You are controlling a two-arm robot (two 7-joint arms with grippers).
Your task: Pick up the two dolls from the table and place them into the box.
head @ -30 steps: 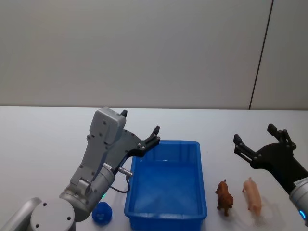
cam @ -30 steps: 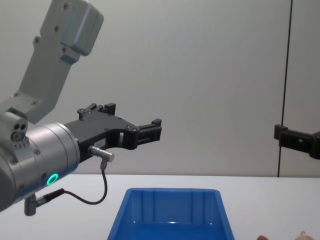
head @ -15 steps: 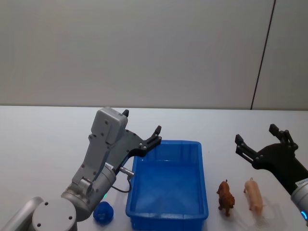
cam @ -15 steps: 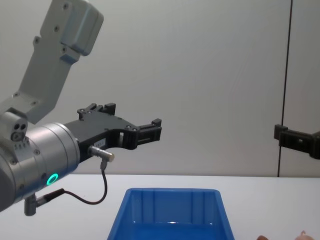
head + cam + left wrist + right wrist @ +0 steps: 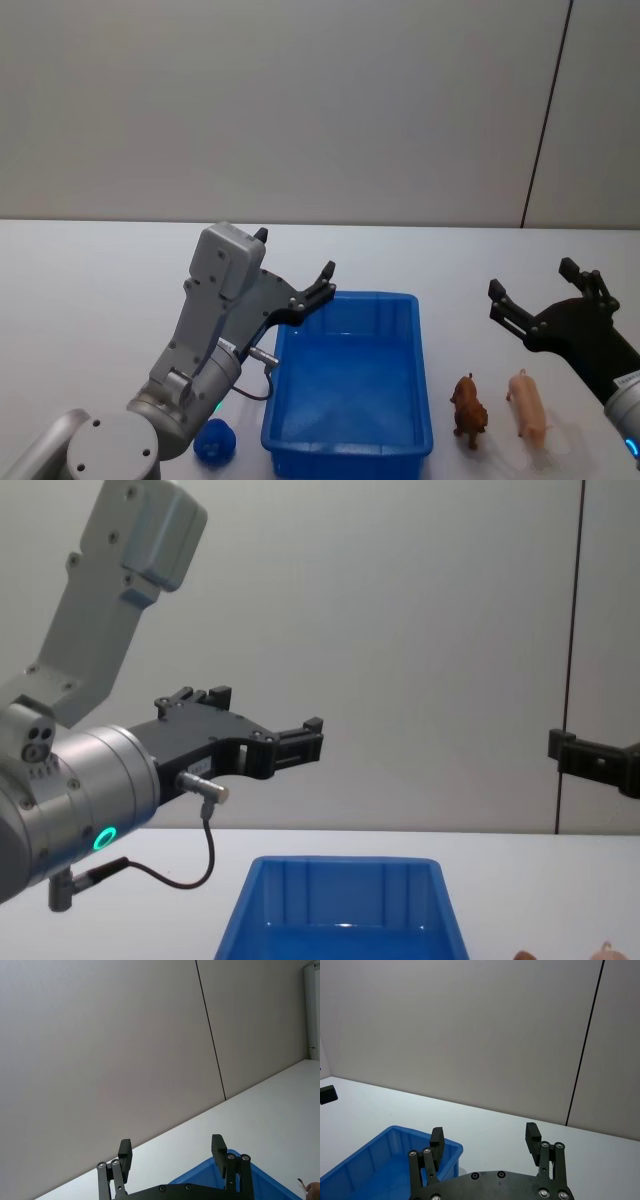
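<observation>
1. The left pincer [image 5: 293, 251] hung above the bench [image 5: 90, 290] at the far-left corner of the box [image 5: 350, 296], its fingers apart and nothing between them.
2. In the left wrist view the left pincer [image 5: 171, 1145] pointed out over the blue rim toward the grey wall [image 5: 125, 1035], with both fingertips spread wide.
3. The right pincer [image 5: 530, 278] hovered to the right of the box, behind the dolls and clear of them, fingers likewise apart and holding nothing.
4. The brown doll [image 5: 467, 410] stood on the bench just beside the box's right wall.
5. The pink doll [image 5: 527, 405] stood just right of the brown one, the 2 close together but not touching.
6. The box sat on the bench between the 2 arms, and its inside showed bare blue.
7. A small blue object [image 5: 213, 441] lay on the bench near the box's near-left corner, beside the left arm.
8. In the chest view the left pincer [image 5: 265, 710] was held well above the box rim [image 5: 345, 861].
</observation>
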